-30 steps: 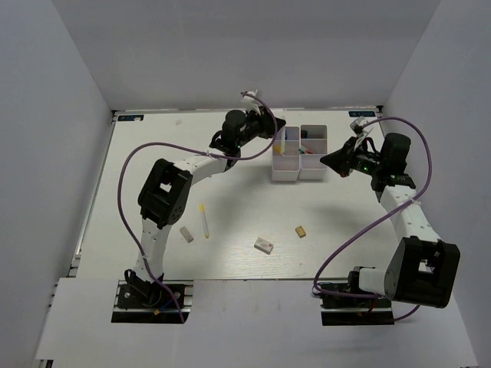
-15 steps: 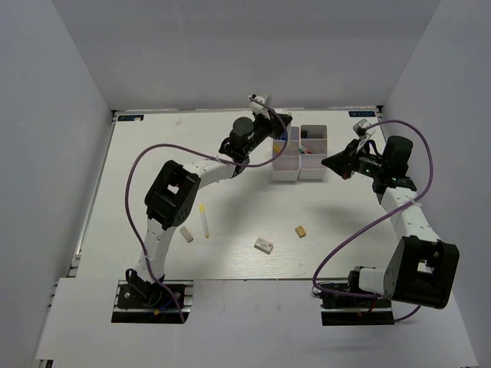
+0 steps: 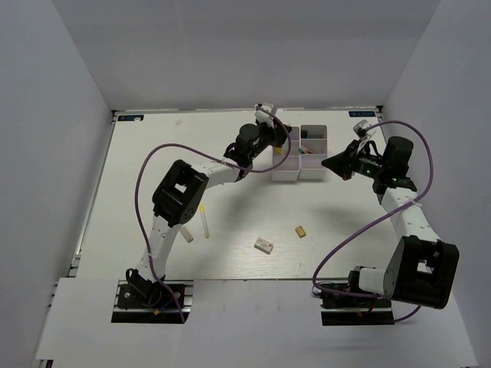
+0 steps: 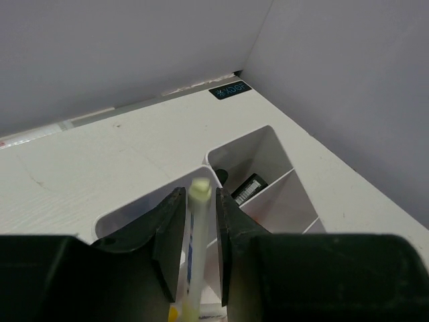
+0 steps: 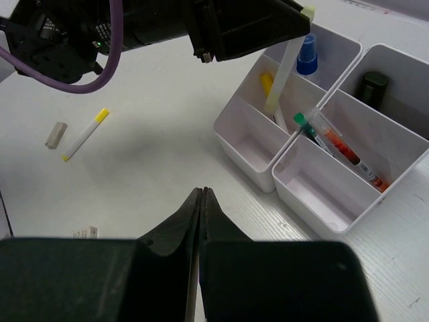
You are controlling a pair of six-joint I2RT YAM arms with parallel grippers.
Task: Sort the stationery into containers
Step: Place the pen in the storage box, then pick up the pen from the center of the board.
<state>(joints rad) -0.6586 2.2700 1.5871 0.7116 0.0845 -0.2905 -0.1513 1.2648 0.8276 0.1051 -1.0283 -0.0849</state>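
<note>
**Left jaws flank a pale pen over the bins; right jaws clenched on nothing**

The jaws of the left gripper (image 4: 200, 196) stand narrowly apart on either side of a pale pen (image 5: 285, 67). From the wrist view I cannot tell whether they pinch it or have let go. The pen hangs nearly upright, its top at the fingertips. Its lower end is down inside the left column of the white bins (image 5: 249, 159), beside a yellow item (image 5: 267, 82) and one compartment short of the blue-capped bottle (image 5: 307, 57).

The bins sit by the middle of the far edge of the table (image 3: 153, 169). Their right column holds a green-capped marker (image 5: 303, 124) and a red pen (image 5: 342, 151).

The right gripper (image 5: 201, 194) is pressed shut and empty, hovering just right of the bins.

Toward the near edge lie a yellow pen (image 5: 84, 134), a grey block (image 5: 56, 134), a white block (image 3: 264, 244) and a tan block (image 3: 301, 231), each apart from the others.
</note>
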